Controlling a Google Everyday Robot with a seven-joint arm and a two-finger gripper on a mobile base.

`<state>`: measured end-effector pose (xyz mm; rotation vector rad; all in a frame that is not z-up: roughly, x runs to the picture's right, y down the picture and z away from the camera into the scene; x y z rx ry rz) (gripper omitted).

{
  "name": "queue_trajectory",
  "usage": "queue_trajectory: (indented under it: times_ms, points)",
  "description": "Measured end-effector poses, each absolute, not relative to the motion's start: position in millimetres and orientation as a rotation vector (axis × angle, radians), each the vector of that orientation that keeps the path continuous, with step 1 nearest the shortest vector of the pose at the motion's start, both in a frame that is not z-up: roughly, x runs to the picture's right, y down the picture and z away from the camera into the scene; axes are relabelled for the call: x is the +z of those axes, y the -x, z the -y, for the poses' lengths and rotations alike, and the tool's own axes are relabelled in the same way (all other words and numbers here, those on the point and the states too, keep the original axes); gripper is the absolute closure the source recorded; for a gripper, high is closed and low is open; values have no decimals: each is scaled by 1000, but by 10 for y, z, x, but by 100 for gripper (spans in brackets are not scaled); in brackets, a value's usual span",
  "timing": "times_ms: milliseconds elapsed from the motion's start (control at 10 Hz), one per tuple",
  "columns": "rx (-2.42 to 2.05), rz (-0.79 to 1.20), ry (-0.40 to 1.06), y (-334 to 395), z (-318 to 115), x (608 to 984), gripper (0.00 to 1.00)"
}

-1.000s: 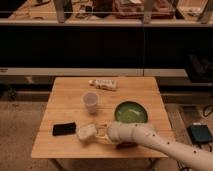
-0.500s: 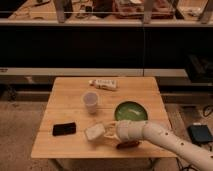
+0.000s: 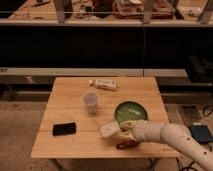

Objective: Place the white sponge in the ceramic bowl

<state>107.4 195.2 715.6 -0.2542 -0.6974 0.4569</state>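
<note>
The white sponge [image 3: 108, 131] is an off-white block held at the tip of my gripper [image 3: 117, 130], well above the wooden table [image 3: 70, 107], near its front edge. The gripper is shut on the sponge, and my white arm reaches in from the lower right. The green ceramic bowl [image 3: 131, 110] sits on the table just behind and to the right of the gripper and looks empty. The sponge is left of the bowl's front rim and apart from it.
A translucent white cup [image 3: 90, 102] stands left of the bowl. A black flat slab [image 3: 64, 129] lies at the front left. A white printed tube [image 3: 103, 84] lies at the back. A small reddish object [image 3: 127, 145] lies under my arm. Dark shelving runs behind the table.
The gripper has carried the sponge to the right along the front of the table, away from the black slab and closer to the bowl. Nothing else moved.
</note>
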Motion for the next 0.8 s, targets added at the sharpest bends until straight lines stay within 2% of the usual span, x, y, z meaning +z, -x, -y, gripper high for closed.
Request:
queue_trajectory:
  times_ms: [800]
  points:
    - [600, 558, 115, -2103, -1872, 6940, 100]
